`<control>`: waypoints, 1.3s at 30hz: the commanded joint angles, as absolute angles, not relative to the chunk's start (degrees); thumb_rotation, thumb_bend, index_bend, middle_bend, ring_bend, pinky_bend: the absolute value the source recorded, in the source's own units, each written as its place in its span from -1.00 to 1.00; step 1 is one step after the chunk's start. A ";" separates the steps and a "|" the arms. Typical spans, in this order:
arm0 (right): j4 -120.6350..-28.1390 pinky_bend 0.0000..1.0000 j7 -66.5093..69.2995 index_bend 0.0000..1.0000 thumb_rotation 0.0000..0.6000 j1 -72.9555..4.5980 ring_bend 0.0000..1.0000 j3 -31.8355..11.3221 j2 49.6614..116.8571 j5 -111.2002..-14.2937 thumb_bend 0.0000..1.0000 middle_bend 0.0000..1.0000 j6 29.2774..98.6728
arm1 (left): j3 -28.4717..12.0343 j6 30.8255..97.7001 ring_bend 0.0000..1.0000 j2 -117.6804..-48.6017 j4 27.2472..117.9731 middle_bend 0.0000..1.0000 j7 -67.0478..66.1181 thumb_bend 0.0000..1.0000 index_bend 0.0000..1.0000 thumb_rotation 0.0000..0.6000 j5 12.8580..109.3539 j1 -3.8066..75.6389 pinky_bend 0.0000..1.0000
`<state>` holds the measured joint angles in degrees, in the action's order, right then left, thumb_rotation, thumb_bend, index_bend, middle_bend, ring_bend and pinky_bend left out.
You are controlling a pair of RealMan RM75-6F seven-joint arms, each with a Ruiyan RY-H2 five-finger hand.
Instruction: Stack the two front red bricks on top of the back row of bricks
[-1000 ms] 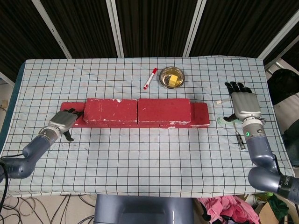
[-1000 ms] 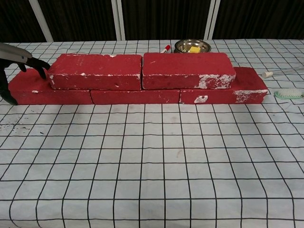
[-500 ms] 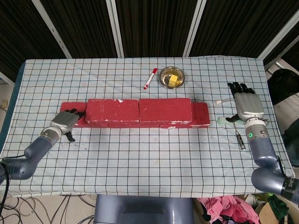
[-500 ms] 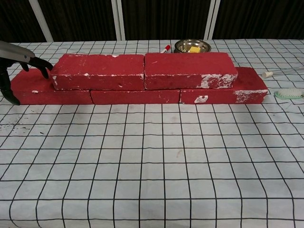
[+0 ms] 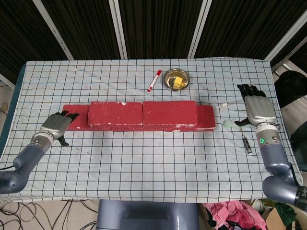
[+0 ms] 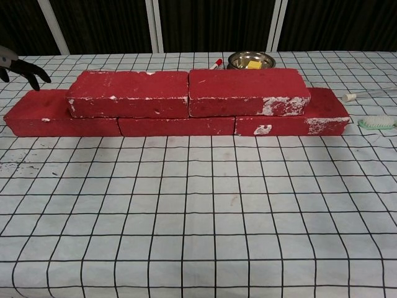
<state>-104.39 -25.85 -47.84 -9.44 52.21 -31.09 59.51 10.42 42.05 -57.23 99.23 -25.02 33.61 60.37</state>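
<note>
1. Checked white tablecloth [image 5: 144, 158].
2. Bottom row of rough red bricks [image 6: 180, 126]; 2 stacked red bricks [image 6: 186, 93] rest on top, touching end to end.
3. Left hand [image 5: 55, 125]: empty, fingers loosely apart, beside the row's left end.
4. Right hand [image 5: 258, 108]: empty, fingers spread.

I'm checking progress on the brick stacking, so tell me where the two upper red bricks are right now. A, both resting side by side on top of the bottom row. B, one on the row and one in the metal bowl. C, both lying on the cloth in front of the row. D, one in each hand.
A: the two upper red bricks sit end to end on the bottom row, while the left hand and right hand hold nothing.
</note>
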 commanded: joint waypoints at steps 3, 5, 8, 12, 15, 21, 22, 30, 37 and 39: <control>-106.30 -0.75 -18.93 -0.93 1.00 -40.09 -1.00 -7.58 49.28 -40.88 -1.00 -0.92 65.29 | 9.72 57.49 -0.97 -52.54 107.73 -0.75 -22.37 -0.79 -0.88 1.00 44.84 52.16 -0.79; -106.99 -0.75 -15.27 -0.93 1.00 -35.62 -1.00 -5.55 48.57 -47.22 -1.00 -0.92 68.43 | 10.07 64.66 -0.97 -52.38 109.35 -0.75 -20.33 -0.79 -0.88 1.00 50.77 47.35 -0.82; -107.22 -0.75 -11.88 -0.94 1.00 -29.14 -1.00 -1.42 48.15 -56.23 -1.00 -0.92 73.15 | 11.55 75.21 -0.98 -53.18 109.58 -0.75 -16.63 -0.79 -0.89 1.00 60.56 39.41 -0.90; -106.94 -0.75 -8.55 -0.95 1.00 -20.86 -1.00 3.11 50.14 -65.54 -1.00 -0.92 81.07 | 14.90 85.80 -1.00 -55.25 107.14 -0.76 -13.52 -0.79 -0.90 1.00 69.66 29.25 -0.98; -104.92 -0.75 -6.93 -0.96 1.00 -15.47 -1.00 5.26 52.96 -70.88 -1.00 -0.92 87.05 | 16.90 90.13 -1.00 -56.88 105.00 -0.78 -12.05 -0.79 -0.92 1.00 73.52 23.33 -0.99; -99.92 -0.75 -8.53 -0.99 1.00 -9.00 -1.00 6.93 58.83 -76.01 -1.00 -0.93 94.01 | 18.31 95.55 -1.00 -60.69 99.66 -0.80 -9.06 -0.79 -0.93 1.00 79.42 15.32 -1.00; -99.54 -0.75 -8.48 -0.99 1.00 -8.47 -1.00 7.23 59.43 -76.41 -1.00 -0.93 94.06 | 18.36 96.13 -1.00 -61.19 98.89 -0.80 -8.76 -0.79 -0.93 1.00 80.24 14.54 -1.00; -93.57 -0.75 -7.74 -1.00 1.00 -5.69 -1.00 7.93 64.45 -81.17 -1.00 -0.93 93.70 | 17.39 98.47 -1.00 -64.03 91.00 -0.80 -1.92 -0.79 -0.93 1.00 87.15 10.12 -1.00; -93.41 -0.75 -9.41 -1.00 1.00 -5.34 -1.00 7.82 65.88 -83.52 -1.00 -0.93 92.87 | 16.68 98.64 -1.00 -63.67 90.22 -0.80 -0.94 -0.79 -0.96 1.00 89.27 8.77 -1.00; -93.62 -0.75 -9.66 -1.00 1.00 -5.16 -1.00 7.45 66.19 -83.96 -1.00 -0.93 93.04 | 16.53 98.01 -1.00 -63.48 90.50 -0.80 -1.05 -0.79 -0.96 1.00 89.27 8.47 -1.00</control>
